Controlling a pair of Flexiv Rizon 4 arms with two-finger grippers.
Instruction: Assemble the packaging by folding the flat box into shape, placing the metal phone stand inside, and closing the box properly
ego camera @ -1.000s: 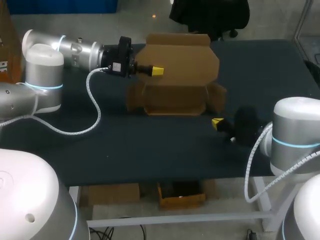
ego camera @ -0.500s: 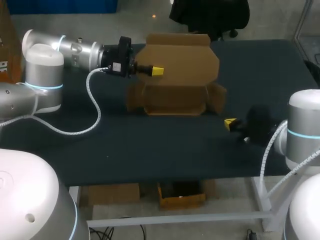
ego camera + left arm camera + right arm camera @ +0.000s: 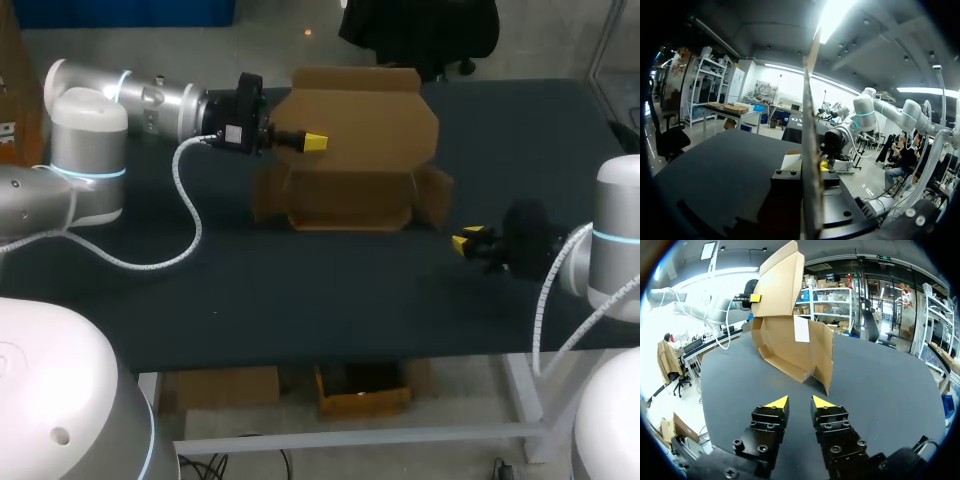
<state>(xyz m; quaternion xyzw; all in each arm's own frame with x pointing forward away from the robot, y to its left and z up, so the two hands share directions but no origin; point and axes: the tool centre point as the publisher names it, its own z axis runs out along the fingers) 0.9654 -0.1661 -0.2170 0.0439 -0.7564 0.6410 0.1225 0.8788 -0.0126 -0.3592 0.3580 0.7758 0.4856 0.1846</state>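
Two arms come in over the dark bench [image 3: 300, 290] in the head view. The left hand [image 3: 313, 142] is clamped on the raised lid flap [image 3: 355, 110] of the box [image 3: 350, 200], with one yellow tip showing on the flap's near face. The box sits half folded toward the far middle of the bench, tray open and side flaps spread. The right hand [image 3: 470, 241] hovers near the box's right front corner, apart from it, fingers parted and grasping nothing.

From the left wrist, the lid flap [image 3: 808, 125] runs edge-on straight up between this hand's black finger blocks (a yellow tip shows just beyond the right one), gripped from both sides.

From the right wrist, the right hand [image 3: 799, 403] shows both yellow tips spread above the bench. The box [image 3: 790, 345] stands just ahead, with the left hand [image 3: 755, 298] pinching high on its lid flap.
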